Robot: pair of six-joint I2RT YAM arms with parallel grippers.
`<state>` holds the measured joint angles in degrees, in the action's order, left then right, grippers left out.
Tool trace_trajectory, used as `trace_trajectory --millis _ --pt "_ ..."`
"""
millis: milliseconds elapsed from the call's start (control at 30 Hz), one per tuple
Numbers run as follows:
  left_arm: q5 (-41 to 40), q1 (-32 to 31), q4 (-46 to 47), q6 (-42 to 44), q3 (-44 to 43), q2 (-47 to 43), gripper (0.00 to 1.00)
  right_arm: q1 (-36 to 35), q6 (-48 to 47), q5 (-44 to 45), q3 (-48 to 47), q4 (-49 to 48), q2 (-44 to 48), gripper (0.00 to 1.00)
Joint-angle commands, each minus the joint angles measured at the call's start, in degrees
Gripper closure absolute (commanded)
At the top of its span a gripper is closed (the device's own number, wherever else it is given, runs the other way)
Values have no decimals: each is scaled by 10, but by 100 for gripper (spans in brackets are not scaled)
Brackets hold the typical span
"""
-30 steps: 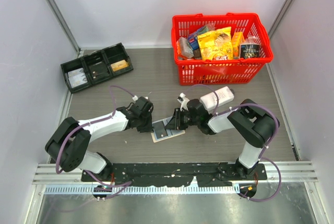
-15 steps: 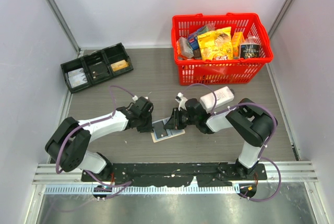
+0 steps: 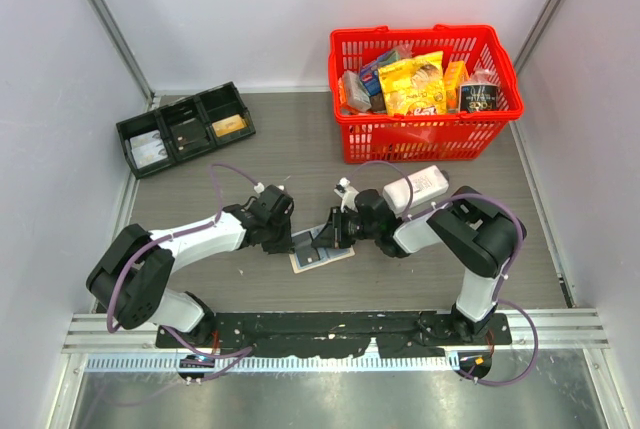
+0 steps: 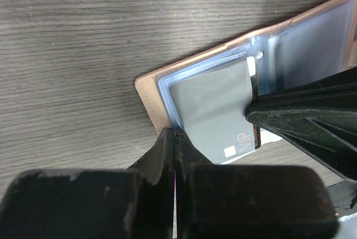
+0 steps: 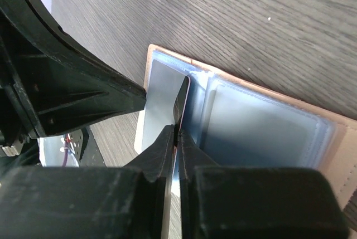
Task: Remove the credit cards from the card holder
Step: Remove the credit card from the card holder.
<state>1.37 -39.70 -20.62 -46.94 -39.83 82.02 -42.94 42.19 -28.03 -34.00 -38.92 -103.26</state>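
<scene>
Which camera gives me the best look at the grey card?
Left wrist: the grey card lies face-on, VIP print readable, partly out of the card holder. Right wrist shows it foreshortened, its edge pinched in the right pincer. Top external shows only a sliver between the arms.

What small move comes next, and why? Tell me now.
Probably pull the right hand back, drawing the flat grey plastic card out: it pinches the card's edge, and the left hand clamps the flat tan card holder at its corner.
</scene>
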Motion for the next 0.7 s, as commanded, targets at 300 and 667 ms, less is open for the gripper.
trace_trajectory --millis 300,667 --pt "2 -6 -14 9 10 10 100 43 1 -42 42 -42 17 99" --pt "10 -11 10 11 6 -44 90 57 4 -57 50 -39 19 99"
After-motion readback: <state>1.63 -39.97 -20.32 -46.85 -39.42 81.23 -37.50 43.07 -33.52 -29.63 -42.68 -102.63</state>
